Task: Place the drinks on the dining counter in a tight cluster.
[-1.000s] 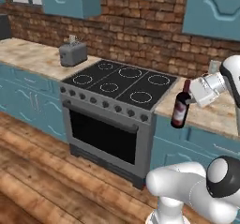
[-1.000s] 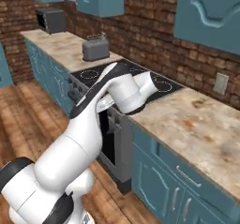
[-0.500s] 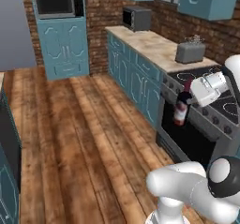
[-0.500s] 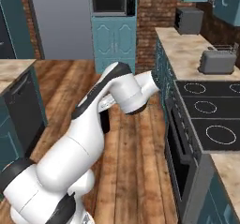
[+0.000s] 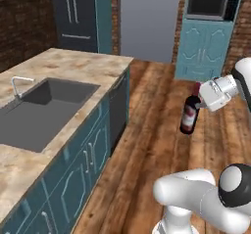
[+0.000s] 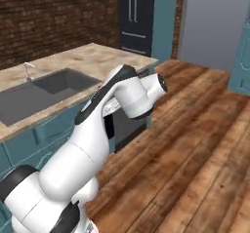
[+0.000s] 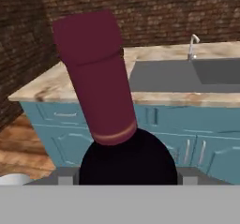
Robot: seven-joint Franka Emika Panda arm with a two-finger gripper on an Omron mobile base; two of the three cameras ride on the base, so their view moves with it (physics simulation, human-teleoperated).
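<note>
Wine bottle (image 5: 189, 115) hangs upright over the wooden floor in the left base view, clamped at its shoulder in the gripper (image 5: 205, 95); a second ago the stove lay ahead, now the dining counter (image 5: 68, 66) does, so the base has turned for delivery. In the hand view, the bottle's maroon neck (image 7: 96, 73) rises between the fingers, sink (image 7: 187, 75) beyond.

1. Wine bottle (image 7: 112, 120): hand view cuts off its lower body; label unseen there.
2. Gripper (image 5: 200, 97): finger contact with the bottle hidden behind the hand.
3. Dining counter (image 5: 73, 66): near end cut off by the frame's lower left edge.
4. Faucet (image 5: 17, 83): detail too small.
</note>
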